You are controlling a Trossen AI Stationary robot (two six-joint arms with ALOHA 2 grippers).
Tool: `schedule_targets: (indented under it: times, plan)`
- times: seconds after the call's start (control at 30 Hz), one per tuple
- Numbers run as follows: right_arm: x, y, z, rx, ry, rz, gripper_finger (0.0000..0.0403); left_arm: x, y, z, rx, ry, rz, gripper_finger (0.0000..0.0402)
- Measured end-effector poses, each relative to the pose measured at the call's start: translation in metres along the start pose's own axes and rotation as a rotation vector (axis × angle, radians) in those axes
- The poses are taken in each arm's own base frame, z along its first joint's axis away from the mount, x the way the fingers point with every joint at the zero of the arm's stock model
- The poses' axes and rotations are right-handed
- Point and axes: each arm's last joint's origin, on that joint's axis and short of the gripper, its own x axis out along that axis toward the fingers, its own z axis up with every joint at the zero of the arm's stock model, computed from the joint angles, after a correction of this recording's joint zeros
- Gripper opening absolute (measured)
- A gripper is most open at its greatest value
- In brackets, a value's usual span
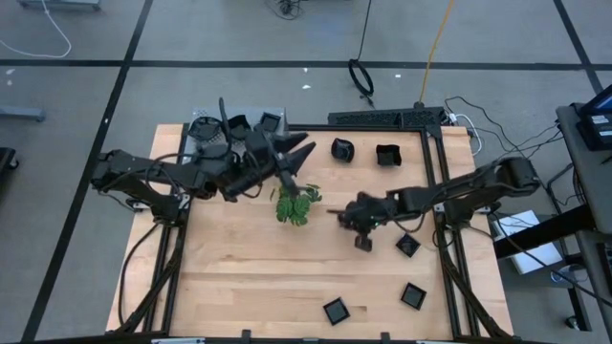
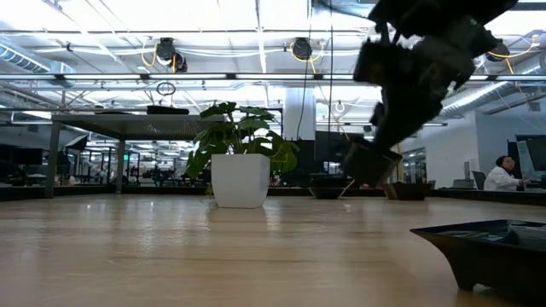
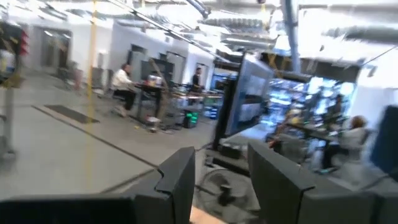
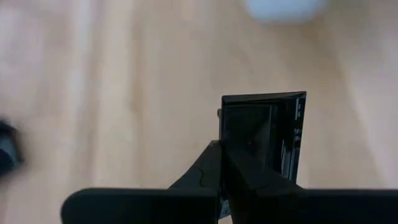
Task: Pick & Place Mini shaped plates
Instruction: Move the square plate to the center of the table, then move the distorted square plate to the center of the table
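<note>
No contents can be made out in any of the small black plates. One square plate [image 4: 264, 134] is clamped by its edge between the fingers of the right gripper [image 1: 363, 239] and is carried clear of the table [image 1: 239, 277], tilted, right of table centre. In the low view this plate [image 2: 368, 164] is seen hanging beneath the right gripper [image 2: 375, 149], above the wood.

Taking table centre as the dial: loose plates are seen at 4 o'clock [image 1: 408, 246], near the 5 o'clock edge [image 1: 412, 295] and at 6 o'clock [image 1: 336, 311]. Two more, a rounded one [image 1: 342, 149] and a squarer one [image 1: 387, 154], lie at 1 o'clock. Further plates [image 1: 271, 121] sit on top of a grey stand [image 1: 205, 134] at 11 o'clock.

The left gripper [image 1: 298, 151] is held at 12 o'clock, above a plant [image 1: 298, 205]; its fingers [image 3: 177, 180] are spread and hold nothing.

The surface is pale wood, bordered by a dark frame [image 1: 435, 162]. Beyond it an open workshop is seen: bright ceiling lights, desks and seated people [image 3: 124, 84]. A white pot [image 2: 240, 180] holds the plant [image 2: 239, 136].
</note>
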Motion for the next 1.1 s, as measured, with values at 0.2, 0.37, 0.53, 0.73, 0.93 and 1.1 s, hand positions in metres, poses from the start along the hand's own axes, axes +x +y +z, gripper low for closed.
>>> schedule_targets:
  times: [0.2,0.37,0.53,0.73,0.93,1.1]
  plan:
    - [0.03,0.027,0.006,-0.129,-0.025,0.144,0.0001,-0.006,-0.011,-0.001,-0.156,0.023,-0.117,0.0152]
    - [0.05,0.049,0.011,-0.26,-0.059,0.231,0.0001,-0.013,-0.022,-0.003,-0.184,0.049,-0.18,0.0152]
    - [0.073,0.065,0.014,-0.364,-0.085,0.213,0.0001,-0.02,-0.031,-0.005,-0.186,0.069,-0.209,0.0152]
    - [0.089,0.07,0.018,-0.482,-0.124,0.057,0.0009,-0.025,-0.038,-0.006,-0.182,0.083,-0.234,0.0152]
    - [0.089,0.069,0.02,-0.556,-0.143,0.027,0.0031,-0.027,-0.04,-0.007,-0.174,0.1,-0.24,0.0152]
    - [0.089,0.068,0.022,-0.558,-0.159,0.025,0.0084,-0.027,-0.04,-0.01,-0.162,0.119,-0.237,0.0152]
